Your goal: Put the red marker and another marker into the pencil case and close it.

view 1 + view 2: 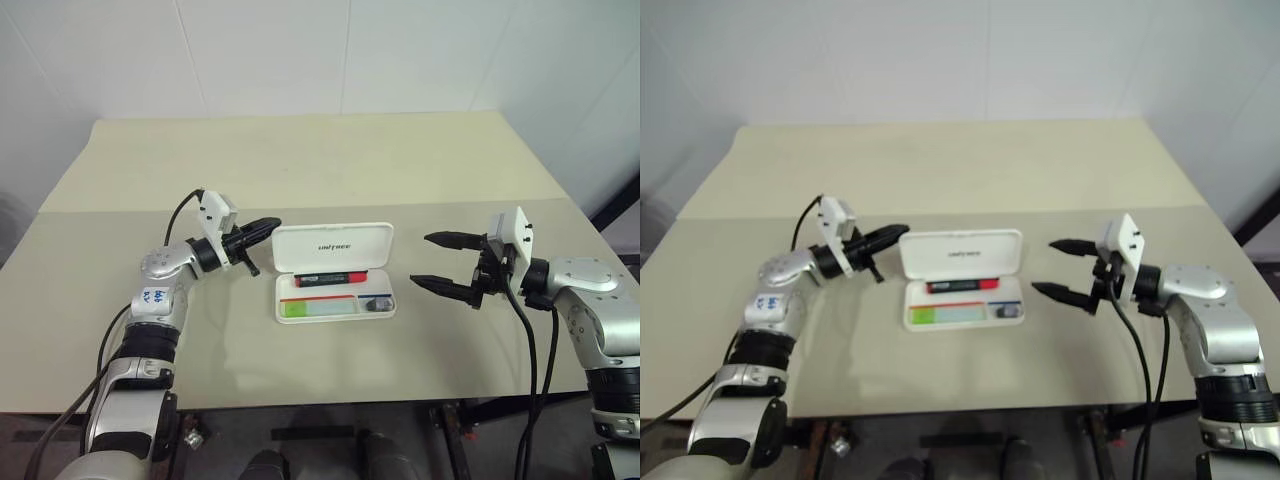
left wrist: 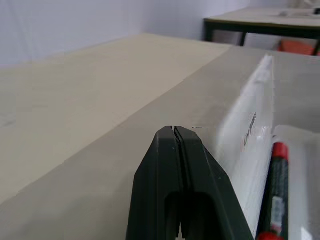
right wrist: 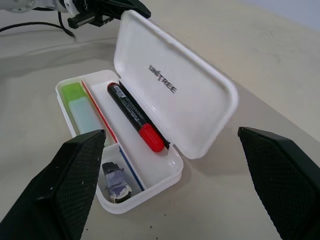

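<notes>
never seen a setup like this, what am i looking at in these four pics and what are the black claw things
It is a humanoid robot with two arms at a beige table. The two wide pictures come from cameras in its head, looking down. The other two sit on its wrists, looking along the claws, which are its grippers. The left gripper is shut and holds nothing, its tip by the raised lid of the pencil case. The right gripper is open and empty, beside the case. The white case lies open with the red marker in the compartment next to the lid, the flat green-and-pale block in the other long one, and a small dark object in a corner pocket.
</notes>
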`<control>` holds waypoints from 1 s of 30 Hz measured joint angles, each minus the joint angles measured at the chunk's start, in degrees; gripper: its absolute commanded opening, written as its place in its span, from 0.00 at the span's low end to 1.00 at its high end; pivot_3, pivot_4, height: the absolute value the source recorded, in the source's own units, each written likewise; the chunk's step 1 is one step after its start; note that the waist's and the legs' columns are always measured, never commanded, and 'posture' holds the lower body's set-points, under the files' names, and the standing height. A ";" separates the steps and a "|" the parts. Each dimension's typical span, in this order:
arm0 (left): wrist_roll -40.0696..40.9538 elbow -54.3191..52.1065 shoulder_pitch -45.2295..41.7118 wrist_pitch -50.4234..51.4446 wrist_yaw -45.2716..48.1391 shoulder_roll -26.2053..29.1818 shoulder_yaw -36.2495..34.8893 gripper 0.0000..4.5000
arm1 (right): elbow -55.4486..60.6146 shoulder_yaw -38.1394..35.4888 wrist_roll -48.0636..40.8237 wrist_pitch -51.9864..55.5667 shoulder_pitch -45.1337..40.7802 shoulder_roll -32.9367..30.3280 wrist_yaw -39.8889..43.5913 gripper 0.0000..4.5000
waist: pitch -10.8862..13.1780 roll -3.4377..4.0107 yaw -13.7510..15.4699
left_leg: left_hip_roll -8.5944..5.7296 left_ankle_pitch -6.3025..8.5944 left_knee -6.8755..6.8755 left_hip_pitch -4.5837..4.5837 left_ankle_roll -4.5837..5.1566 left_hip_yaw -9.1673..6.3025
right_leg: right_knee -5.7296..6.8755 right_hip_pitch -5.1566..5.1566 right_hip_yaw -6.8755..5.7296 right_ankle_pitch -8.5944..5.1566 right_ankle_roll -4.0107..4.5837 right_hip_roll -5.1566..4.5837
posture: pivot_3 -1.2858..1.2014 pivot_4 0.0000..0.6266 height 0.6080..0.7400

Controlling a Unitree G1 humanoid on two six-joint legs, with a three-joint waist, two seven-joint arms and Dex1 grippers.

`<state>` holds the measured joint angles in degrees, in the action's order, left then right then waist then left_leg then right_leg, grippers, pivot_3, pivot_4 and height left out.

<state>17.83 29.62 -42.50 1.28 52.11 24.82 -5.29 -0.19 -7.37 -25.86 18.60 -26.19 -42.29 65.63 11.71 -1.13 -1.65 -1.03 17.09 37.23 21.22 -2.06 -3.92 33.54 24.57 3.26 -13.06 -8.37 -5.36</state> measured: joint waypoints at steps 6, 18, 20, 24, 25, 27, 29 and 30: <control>0.74 -0.87 0.97 -1.88 6.41 0.44 0.00 0.00 | 0.28 0.00 -0.05 0.01 0.43 0.00 -0.37 1.00 | 0.00 0.00 0.18 | -0.01 0.00 0.07 0.00 0.00 0.00 | 0.03 -0.01 0.00 0.00 0.00 -0.01 | 0.52 0.24 1.00; -4.18 -9.74 7.98 -3.99 16.77 5.66 8.44 0.00 | 0.50 0.00 -0.14 -0.01 1.12 0.06 -0.76 1.00 | 0.00 0.00 0.23 | 0.00 0.00 0.10 -0.02 0.00 -0.02 | -0.02 -0.01 0.01 -0.01 0.01 -0.01 | 0.52 0.24 1.00; -5.04 -11.41 8.67 -3.54 16.31 5.64 9.54 0.00 | 0.60 0.00 -0.14 -0.03 1.51 0.22 -0.98 1.00 | 0.00 0.00 0.24 | 0.00 0.00 0.10 -0.02 0.00 -0.02 | 0.02 -0.02 0.01 -0.01 0.01 -0.01 | 0.52 0.24 1.00; -7.00 -14.59 9.91 -1.44 15.49 5.59 12.76 0.00 | 0.88 0.00 -0.14 -0.02 2.20 0.53 -1.51 1.00 | 0.00 0.00 0.22 | 0.00 0.00 0.09 -0.01 0.00 -0.02 | 0.10 -0.01 0.02 0.00 0.01 -0.01 | 0.52 0.24 1.00; -7.30 -15.71 10.19 -0.71 14.93 5.55 13.24 0.00 | 1.11 0.00 -0.16 -0.03 2.31 0.54 -1.66 1.00 | 0.00 0.00 0.22 | 0.00 0.00 0.09 -0.01 0.01 -0.02 | 0.10 -0.02 0.01 0.00 0.01 -0.01 | 0.52 0.24 1.00; -7.79 -17.55 10.59 1.33 13.53 5.28 13.65 0.00 | 1.67 0.00 -0.20 -0.04 2.86 0.71 -1.98 1.00 | 0.00 0.00 0.21 | 0.00 0.00 0.09 -0.02 0.00 -0.02 | 0.09 -0.02 0.02 0.00 0.01 0.00 | 0.52 0.24 1.00; -8.15 -19.19 11.32 3.25 12.07 5.23 13.91 0.00 | 2.15 0.00 -0.23 -0.05 3.55 1.12 -2.38 1.00 | 0.00 0.00 0.12 | 0.00 0.00 0.09 -0.04 0.00 -0.02 | 0.09 -0.02 0.03 0.00 0.01 0.00 | 0.52 0.24 1.00; -8.41 -20.03 11.57 3.95 11.43 5.23 14.06 0.00 | 2.27 0.00 -0.28 -0.05 3.97 1.19 -2.62 1.00 | 0.00 0.00 0.16 | 0.00 0.00 0.10 -0.05 0.00 -0.02 | 0.08 -0.02 0.03 -0.01 0.01 -0.01 | 0.52 0.24 1.00</control>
<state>9.43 9.59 -30.93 5.22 63.54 30.05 8.77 2.07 -7.37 -26.14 18.55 -22.23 -41.10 63.00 11.71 -1.12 -1.49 -1.03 17.09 37.33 21.18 -2.05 -3.94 33.62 24.54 3.29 -13.06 -8.37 -5.36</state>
